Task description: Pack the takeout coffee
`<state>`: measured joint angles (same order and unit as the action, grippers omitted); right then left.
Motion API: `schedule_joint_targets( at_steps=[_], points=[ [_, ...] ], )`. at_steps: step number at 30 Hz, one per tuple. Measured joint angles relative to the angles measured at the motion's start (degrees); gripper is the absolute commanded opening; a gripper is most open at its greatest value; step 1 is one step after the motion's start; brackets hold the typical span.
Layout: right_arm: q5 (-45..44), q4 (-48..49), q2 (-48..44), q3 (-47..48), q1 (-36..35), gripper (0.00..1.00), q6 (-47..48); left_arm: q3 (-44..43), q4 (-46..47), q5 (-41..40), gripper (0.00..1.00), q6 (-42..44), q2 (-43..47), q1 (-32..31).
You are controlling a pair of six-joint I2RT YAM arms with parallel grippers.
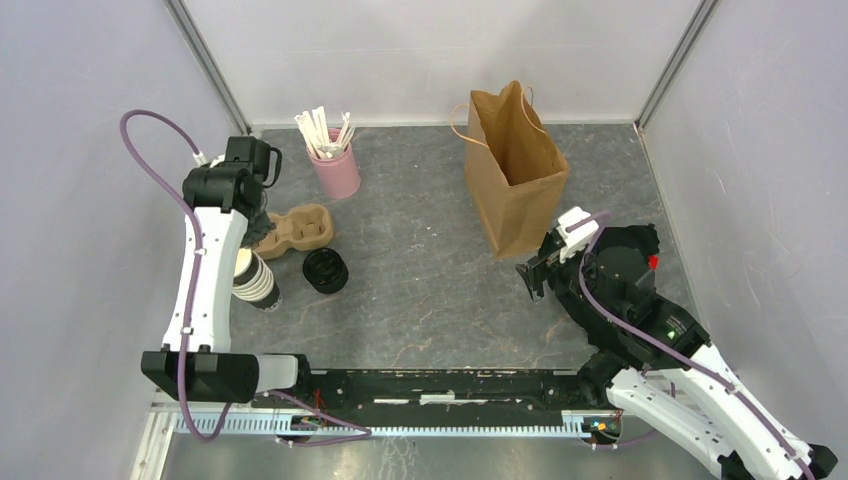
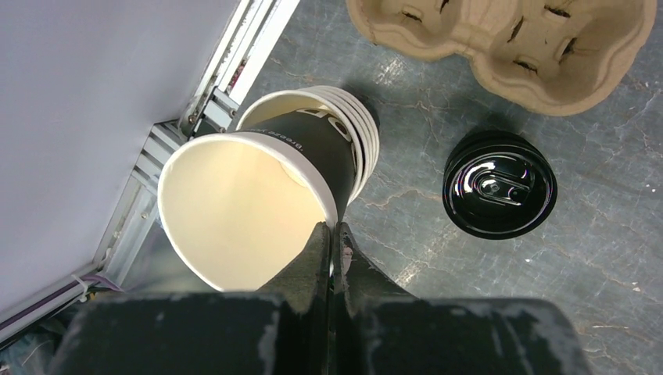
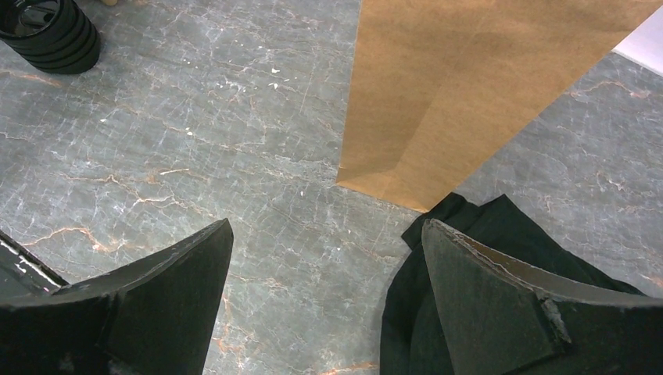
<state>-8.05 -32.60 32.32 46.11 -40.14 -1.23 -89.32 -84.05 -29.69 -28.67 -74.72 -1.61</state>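
My left gripper (image 2: 332, 234) is shut on the rim of a dark paper cup (image 2: 234, 211) with a cream inside and no lid. The cup's base sits in a stack of the same cups (image 2: 356, 129), which lies tilted by the left wall; the stack also shows in the top view (image 1: 257, 282) below the left gripper (image 1: 258, 240). A stack of black lids (image 2: 500, 183) stands on the table to its right and shows in the top view (image 1: 325, 270). My right gripper (image 3: 324, 258) is open and empty, high over the table beside the brown paper bag (image 3: 469, 86).
A cardboard cup carrier (image 1: 300, 228) lies behind the lids. A pink cup of white sticks (image 1: 335, 170) stands at the back. The open bag (image 1: 515, 175) stands upright at the back right. A black object (image 3: 469, 226) lies by the right gripper (image 1: 535, 275).
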Motion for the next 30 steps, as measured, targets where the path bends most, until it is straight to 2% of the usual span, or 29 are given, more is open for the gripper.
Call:
schedule_joint_targets(
  at_steps=[9, 17, 19, 23, 27, 30],
  points=[
    [0.28, 0.00, 1.70, 0.00, 0.00, 0.98, -0.42, -2.91, -0.17, -2.32, 0.02, -0.02, 2.23, 0.00],
    [0.28, 0.00, 3.56, 0.07, 0.00, 0.98, -0.46, -5.57, 0.09, -1.42, 0.02, 0.02, 8.48, 0.00],
    [0.24, -0.07, 4.33, 0.20, 0.00, 0.98, -0.48, -5.81, 1.42, 0.72, 0.02, 0.22, 10.97, 0.00],
    [0.22, -0.04, 5.70, 0.92, 0.00, 0.98, -0.70, -4.48, 6.43, 10.16, 0.02, 2.19, 16.44, -0.02],
    [0.17, -0.28, 6.12, 1.25, 0.00, 0.98, -0.87, 2.21, 11.85, 18.75, 0.02, 2.23, 20.90, -1.01],
    [-0.15, -1.16, 6.08, 1.95, 0.00, 0.98, -0.90, 8.11, 14.47, 20.35, 0.02, 0.50, 20.98, -6.05]
  ],
)
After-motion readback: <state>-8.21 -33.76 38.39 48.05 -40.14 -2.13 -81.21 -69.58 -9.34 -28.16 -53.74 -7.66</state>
